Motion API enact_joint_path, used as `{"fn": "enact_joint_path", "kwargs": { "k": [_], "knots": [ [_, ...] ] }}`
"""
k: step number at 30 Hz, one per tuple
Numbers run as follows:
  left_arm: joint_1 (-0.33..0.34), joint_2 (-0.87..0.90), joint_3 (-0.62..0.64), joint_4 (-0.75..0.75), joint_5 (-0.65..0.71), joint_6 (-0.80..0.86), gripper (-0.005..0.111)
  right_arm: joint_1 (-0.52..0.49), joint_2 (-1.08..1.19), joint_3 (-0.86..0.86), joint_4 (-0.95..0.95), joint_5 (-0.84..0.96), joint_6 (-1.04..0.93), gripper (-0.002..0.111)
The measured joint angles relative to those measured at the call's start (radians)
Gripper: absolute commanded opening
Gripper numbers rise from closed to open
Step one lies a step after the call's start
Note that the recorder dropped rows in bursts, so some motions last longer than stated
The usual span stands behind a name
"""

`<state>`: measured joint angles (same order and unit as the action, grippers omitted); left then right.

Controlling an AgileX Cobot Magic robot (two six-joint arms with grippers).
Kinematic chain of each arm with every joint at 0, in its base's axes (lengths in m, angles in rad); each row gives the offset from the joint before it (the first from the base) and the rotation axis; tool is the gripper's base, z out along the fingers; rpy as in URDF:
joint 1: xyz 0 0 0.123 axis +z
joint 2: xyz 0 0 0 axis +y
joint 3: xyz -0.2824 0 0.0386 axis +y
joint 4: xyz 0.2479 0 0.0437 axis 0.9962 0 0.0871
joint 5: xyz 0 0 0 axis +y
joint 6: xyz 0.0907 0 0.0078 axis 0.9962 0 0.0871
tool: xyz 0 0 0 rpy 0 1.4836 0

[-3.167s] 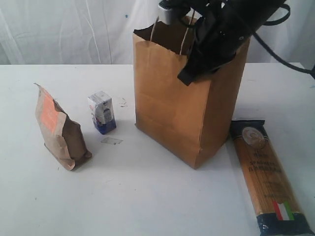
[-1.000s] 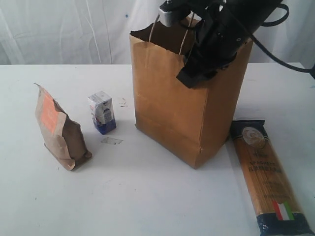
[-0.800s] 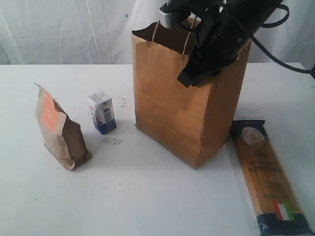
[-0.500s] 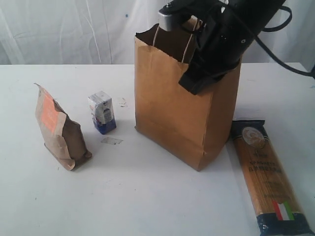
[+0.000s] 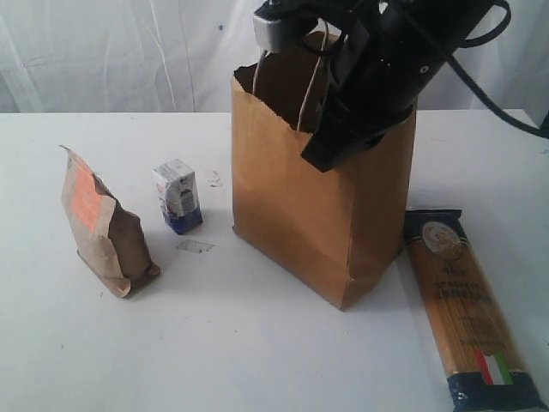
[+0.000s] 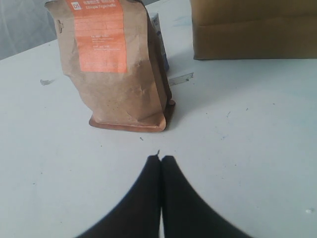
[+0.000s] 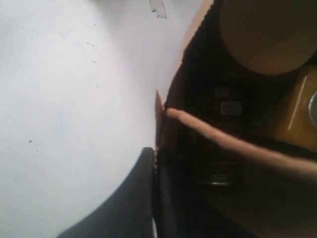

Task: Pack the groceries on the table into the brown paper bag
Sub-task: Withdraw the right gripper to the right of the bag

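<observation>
The brown paper bag [image 5: 317, 206] stands upright mid-table. My right gripper [image 5: 330, 142] is shut on its front rim [image 7: 159, 111], one finger outside the paper and one inside [image 7: 156, 153]. Inside the bag I see an olive-tan jar lid [image 7: 262, 34], a dark can [image 7: 220, 144] and a yellow bottle [image 7: 299, 111]. The orange-labelled pouch [image 5: 103, 227] and the white-blue carton [image 5: 178, 197] stand to the bag's left. To the bag's right lies the spaghetti packet [image 5: 467, 309]. My left gripper [image 6: 161, 157] is shut and empty, low over the table in front of the pouch [image 6: 116, 64].
A small scrap of clear tape [image 5: 195, 246] lies on the white table [image 5: 257, 343] between carton and bag. A twisted handle [image 7: 228, 141] crosses the bag's mouth. A white curtain hangs behind the table. The left arm does not show in the exterior view.
My right gripper has shifted left with the bag's rim pinched in it, and the bag's top and base have slid a little left. The other groceries have not moved.
</observation>
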<state>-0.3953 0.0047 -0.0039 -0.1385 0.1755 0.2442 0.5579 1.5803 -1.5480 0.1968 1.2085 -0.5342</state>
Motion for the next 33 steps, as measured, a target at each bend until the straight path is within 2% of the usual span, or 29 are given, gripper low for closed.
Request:
{"fn": "enact_joint_path", "kwargs": {
  "k": [9,17,24,29,33],
  "knots": [
    [0.000,0.000,0.000,0.000,0.000,0.000,0.000,0.000,-0.062,0.000,-0.036,0.006,0.038,0.001],
    [0.000,0.000,0.000,0.000,0.000,0.000,0.000,0.000,-0.123,0.000,-0.048,0.008,0.099,0.029],
    [0.000,0.000,0.000,0.000,0.000,0.000,0.000,0.000,-0.283,0.005,-0.112,-0.004,0.257,0.031],
    [0.000,0.000,0.000,0.000,0.000,0.000,0.000,0.000,-0.518,0.203,-0.115,-0.082,0.364,0.031],
    [0.000,0.000,0.000,0.000,0.000,0.000,0.000,0.000,-0.773,0.476,-0.115,-0.215,0.474,0.031]
  ]
}}
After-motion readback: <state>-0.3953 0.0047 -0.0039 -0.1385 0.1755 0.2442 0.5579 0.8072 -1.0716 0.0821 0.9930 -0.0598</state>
